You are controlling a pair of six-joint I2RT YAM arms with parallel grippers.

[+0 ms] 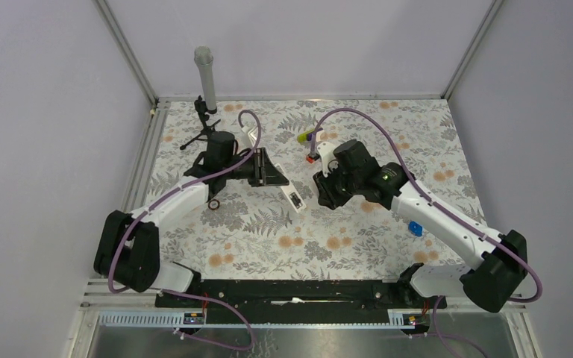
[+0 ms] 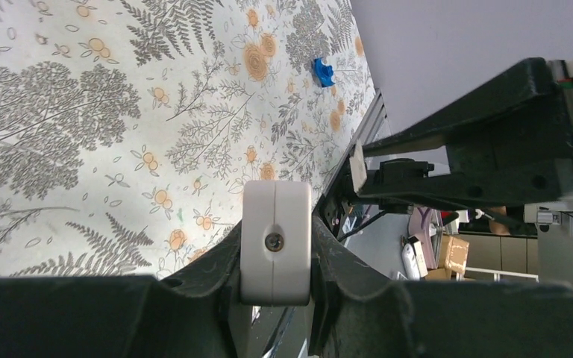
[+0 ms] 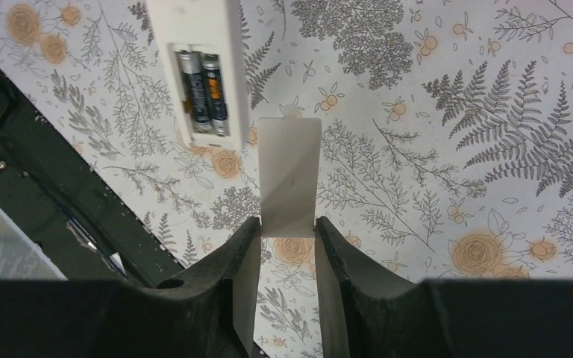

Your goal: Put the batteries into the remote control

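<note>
The white remote control (image 1: pixel 292 198) is held above the table's middle with its back up. In the right wrist view the remote (image 3: pixel 198 45) has its compartment open, and the two dark batteries (image 3: pixel 201 91) sit side by side inside. My right gripper (image 3: pixel 287 227) is shut on a thin white cover plate (image 3: pixel 289 175), holding it just beside the remote's open end; in the top view this gripper (image 1: pixel 322 195) is right of the remote. My left gripper (image 2: pixel 276 253) is shut on the remote's white end (image 2: pixel 276 224); in the top view it (image 1: pixel 272 173) grips the far end.
A blue piece (image 1: pixel 415 228) lies on the right by my right arm and shows in the left wrist view (image 2: pixel 322 71). A red cylinder (image 1: pixel 311 158) and a yellow-green item (image 1: pixel 304 136) lie behind the remote. A small dark ring (image 1: pixel 213 203) and a tripod (image 1: pixel 207 127) are on the left.
</note>
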